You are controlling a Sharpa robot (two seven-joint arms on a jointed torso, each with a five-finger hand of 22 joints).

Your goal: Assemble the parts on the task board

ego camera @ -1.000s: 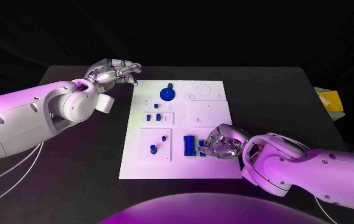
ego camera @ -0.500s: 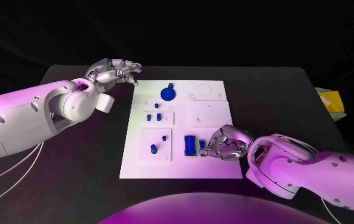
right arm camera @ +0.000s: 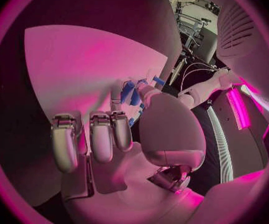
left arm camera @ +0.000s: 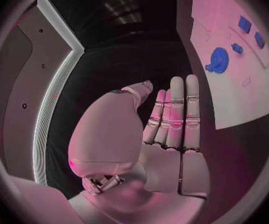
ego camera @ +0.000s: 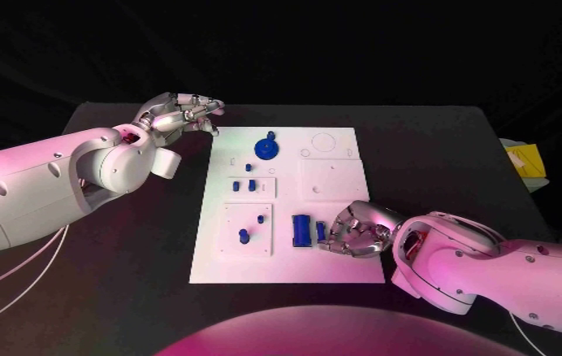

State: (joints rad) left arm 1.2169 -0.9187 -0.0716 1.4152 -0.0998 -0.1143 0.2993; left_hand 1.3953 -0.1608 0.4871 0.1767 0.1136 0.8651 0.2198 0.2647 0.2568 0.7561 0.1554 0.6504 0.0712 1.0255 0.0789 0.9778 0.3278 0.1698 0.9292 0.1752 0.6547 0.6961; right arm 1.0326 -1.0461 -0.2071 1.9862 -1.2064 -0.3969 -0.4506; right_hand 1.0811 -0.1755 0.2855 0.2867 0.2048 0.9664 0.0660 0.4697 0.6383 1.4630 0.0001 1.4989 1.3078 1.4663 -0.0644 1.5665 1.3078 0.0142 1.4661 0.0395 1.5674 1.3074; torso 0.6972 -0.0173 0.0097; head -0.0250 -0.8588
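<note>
Head view | right hand (ego camera: 355,230) curled over small blue rectangular parts (ego camera: 302,231) on white task board (ego camera: 339,271), hold unclear | left hand (ego camera: 178,115) empty, fingers extended | advise: lower slowly, squarely.

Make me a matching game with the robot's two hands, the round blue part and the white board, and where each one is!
Things:
1. left hand
2. right hand
3. round blue part
4. task board

Places:
A. lies in the middle of the black table
B. off the board, beyond its far left corner
C. over the board's near right part, beside the long blue parts
D. on the board near its far edge

Pairs: 1-B, 2-C, 3-D, 4-A
</note>
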